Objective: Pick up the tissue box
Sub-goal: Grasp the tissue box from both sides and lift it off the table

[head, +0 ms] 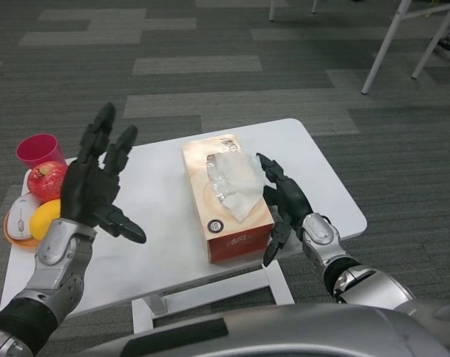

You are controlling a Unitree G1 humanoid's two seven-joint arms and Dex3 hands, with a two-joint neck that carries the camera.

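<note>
Fingers [105,141] of your left hand [94,186] are spread wide and grasp nothing; the palm faces inward toward the middle of the table, raised above the left part of the white table [158,201], well apart from the box. Your right hand [284,201] sits at the right long side of the tissue box [225,197], fingers extended and loose, some reaching up along the box's upper right edge, one pointing down past the near right corner. You cannot tell from this view whether those fingers actually touch the cardboard or only lie just beside it; nothing is clamped. Count one tissue box: orange, lying flat near the table's centre, long axis running away from you, one white tissue [236,178] puffed out of the top slot and draped toward the right hand. At the table's far left edge you have one orange plate [13,239], partly cut off by your left forearm. On or at it: one red apple [47,181], one yellow fruit [45,218] just below the apple, one white computer mouse [20,217] to the left of the yellow fruit. One pink cup [39,149] stands upright behind the apple. Grey patterned carpet [232,59] surrounds the table; white furniture legs [392,41] show at upper right.
</note>
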